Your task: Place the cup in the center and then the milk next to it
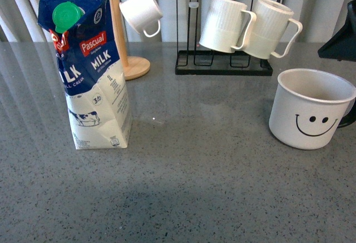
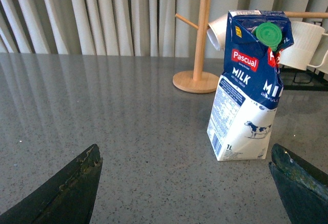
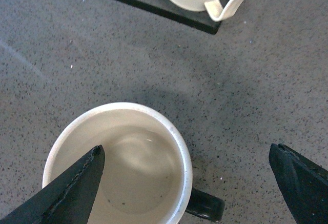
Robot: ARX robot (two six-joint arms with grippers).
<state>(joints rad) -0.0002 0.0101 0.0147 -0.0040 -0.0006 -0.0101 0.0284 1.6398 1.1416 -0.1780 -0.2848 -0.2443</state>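
**Milk** (image 1: 92, 70): tall blue-and-white carton, upright on the left of the grey table (image 1: 183, 198). Its top is creased.
- Red label with "Pascual" in white.
- "MILK" in large white letters, and "1L" on the side panel.
- Green round cap (image 1: 67, 15) on the sloped top, and a small cow drawing low on the white part.
- Other print is too small to read.

**Cup** (image 1: 311, 109): wide white mug, upright on the right of the table and well apart from the milk.
- Black smiley face towards the front camera, no writing.
- Black handle (image 3: 205, 206) on its far right side.
- The inside is pale and holds nothing.

**Left gripper** (image 2: 185, 152): held low over bare table and level.
- Fingers (image 2: 66, 188) are spread wide with nothing between them.
- The milk stands ahead of it, untouched.

**Right gripper** (image 3: 187, 149): pointing down over the cup.
- Jaws are wide apart and clamp nothing.
- In the wrist view one finger (image 3: 72, 193) lies over the cup's mouth and the other (image 3: 302, 183) is out past the handle.
- In the front view a dark part of the right arm (image 1: 340, 40) hangs above the rim.

**Behind:**
- Wooden tree (image 1: 125, 59) just behind the milk, with a small white mug (image 1: 142, 12) hung on it.
- Black rack (image 1: 222, 65) with a wooden bar, carrying two ribbed white mugs (image 1: 250, 26).
- Pale curtain (image 2: 77, 14).
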